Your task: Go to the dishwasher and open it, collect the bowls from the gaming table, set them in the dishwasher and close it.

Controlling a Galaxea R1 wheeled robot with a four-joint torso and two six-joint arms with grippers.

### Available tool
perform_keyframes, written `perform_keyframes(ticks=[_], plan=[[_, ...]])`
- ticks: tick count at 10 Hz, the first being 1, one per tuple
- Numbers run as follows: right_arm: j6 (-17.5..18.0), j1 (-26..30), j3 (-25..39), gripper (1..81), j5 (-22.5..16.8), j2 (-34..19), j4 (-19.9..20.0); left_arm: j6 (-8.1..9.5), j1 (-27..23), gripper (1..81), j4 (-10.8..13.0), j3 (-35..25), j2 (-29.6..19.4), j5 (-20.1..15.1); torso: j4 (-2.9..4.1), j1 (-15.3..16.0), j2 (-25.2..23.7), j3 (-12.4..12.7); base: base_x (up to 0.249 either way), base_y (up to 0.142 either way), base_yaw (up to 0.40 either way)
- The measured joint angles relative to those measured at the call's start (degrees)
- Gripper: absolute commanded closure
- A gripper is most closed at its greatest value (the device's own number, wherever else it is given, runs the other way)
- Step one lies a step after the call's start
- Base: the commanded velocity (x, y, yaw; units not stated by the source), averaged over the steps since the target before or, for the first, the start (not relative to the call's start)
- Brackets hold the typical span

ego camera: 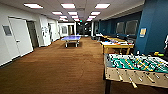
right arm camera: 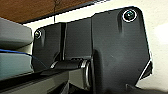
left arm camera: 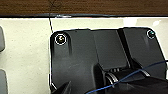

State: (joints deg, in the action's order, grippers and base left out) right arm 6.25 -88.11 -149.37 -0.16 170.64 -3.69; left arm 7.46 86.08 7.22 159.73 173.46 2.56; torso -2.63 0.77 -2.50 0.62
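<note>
The gaming table [ego camera: 116, 45], white-topped with yellow edging and legs, stands ahead on the right of the hall, beyond the table-football table. Colourful things lie on its top, too small to tell apart, so I cannot pick out the bowls. The dishwasher is out of view. In both wrist views the robot's own dark plate hangs over a pale surface, with a strip of brown carpet beyond it.
A table-football table [ego camera: 140, 66] with a green field and rods stands close at the front right. A blue table-tennis table [ego camera: 71, 38] stands far down the middle. White doors [ego camera: 21, 37] line the left wall and a dark blue wall [ego camera: 152, 25] the right. Brown carpet [ego camera: 57, 67] stretches ahead.
</note>
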Motion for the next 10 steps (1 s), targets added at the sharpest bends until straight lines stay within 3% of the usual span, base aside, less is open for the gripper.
perform_keyframes(ticks=[4,10], plan=[[-0.2,-1.11,-5.07,1.0,-0.33,2.49,-0.35,-0.02,0.0,1.0,0.0,-0.09,1.35,0.02,0.0,0.0,0.0,0.0,0.0,0.0,0.0],[-0.24,-0.63,-5.07,1.0,-0.3,2.67,-1.48,0.0,0.0,1.0,0.0,0.05,0.5,0.05,0.0,0.0,0.0,0.0,0.01,0.0,0.0]])
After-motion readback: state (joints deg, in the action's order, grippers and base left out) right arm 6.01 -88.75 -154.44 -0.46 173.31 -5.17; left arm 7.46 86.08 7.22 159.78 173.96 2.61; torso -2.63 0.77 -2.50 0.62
